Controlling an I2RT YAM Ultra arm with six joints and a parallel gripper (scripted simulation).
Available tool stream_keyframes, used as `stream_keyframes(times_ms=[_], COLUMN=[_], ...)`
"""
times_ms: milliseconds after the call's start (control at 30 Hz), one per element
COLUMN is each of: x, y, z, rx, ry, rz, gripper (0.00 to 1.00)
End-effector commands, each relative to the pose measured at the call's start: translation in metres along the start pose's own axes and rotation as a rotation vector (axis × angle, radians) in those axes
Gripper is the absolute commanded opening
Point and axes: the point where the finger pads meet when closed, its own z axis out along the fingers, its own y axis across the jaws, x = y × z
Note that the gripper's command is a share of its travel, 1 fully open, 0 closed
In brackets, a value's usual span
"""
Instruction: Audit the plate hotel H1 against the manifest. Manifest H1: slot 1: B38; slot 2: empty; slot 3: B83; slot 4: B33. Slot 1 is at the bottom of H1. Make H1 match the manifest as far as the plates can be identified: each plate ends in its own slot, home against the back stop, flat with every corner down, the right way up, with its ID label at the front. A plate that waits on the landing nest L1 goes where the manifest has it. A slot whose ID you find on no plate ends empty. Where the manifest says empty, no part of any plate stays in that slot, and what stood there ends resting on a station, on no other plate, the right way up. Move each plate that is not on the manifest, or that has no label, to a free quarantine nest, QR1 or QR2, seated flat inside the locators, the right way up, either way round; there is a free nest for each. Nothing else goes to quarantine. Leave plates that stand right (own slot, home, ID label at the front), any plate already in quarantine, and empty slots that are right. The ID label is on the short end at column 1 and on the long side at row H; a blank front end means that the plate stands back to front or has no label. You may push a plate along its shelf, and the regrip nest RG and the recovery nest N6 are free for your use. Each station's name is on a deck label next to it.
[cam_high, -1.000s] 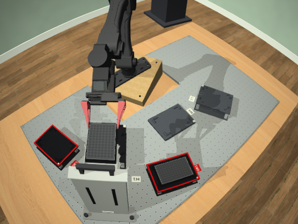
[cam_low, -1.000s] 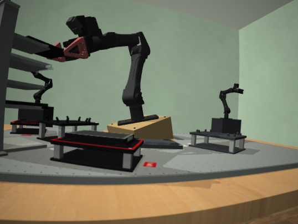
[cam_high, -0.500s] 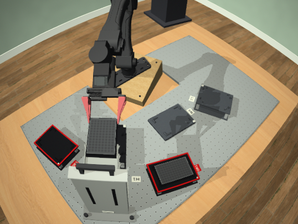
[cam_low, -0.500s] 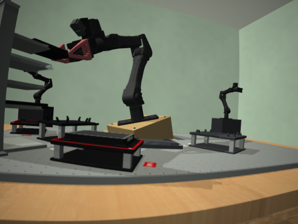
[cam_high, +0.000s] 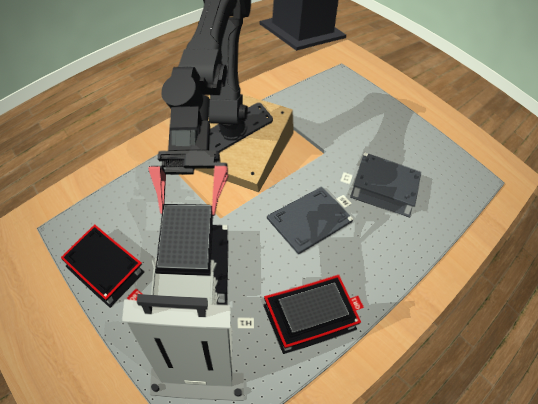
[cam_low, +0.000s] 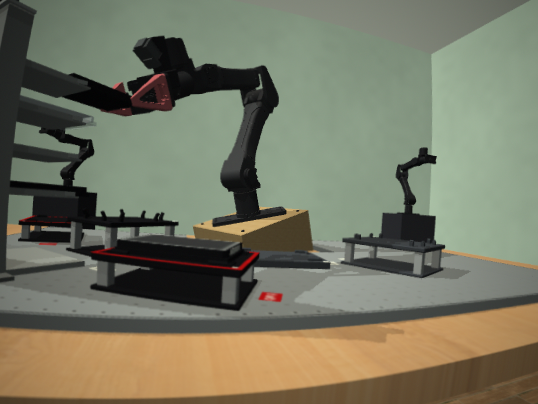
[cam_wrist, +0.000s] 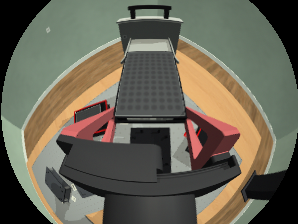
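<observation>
A dark well plate (cam_high: 184, 237) sticks far out of the front of the top of the plate hotel H1 (cam_high: 185, 330). My gripper (cam_high: 189, 207) is shut on it, with its red fingers on the two long sides near the plate's outer end. In the side view the plate (cam_low: 97, 92) slopes down from the top shelf toward the gripper (cam_low: 135, 100). The wrist view shows the plate (cam_wrist: 149, 86) running away from the fingers toward the hotel. I cannot read a label on it.
The red-edged quarantine nest (cam_high: 101, 261) left of the hotel is empty. The red-edged one (cam_high: 311, 311) on the right holds a plate. A flat dark nest (cam_high: 309, 217) and a raised nest (cam_high: 387, 183) lie farther right. The arm's wooden base (cam_high: 260, 145) is behind the gripper.
</observation>
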Motion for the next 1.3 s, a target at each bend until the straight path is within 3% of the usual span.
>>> stream_keyframes(times_ms=[0, 1267], x=[-0.004, 0.019], y=[0.000, 0.000], z=[-0.006, -0.045], rx=[-0.001, -0.001], ry=[-0.014, -0.013], rz=[-0.002, -0.003], gripper=[0.86, 0.86])
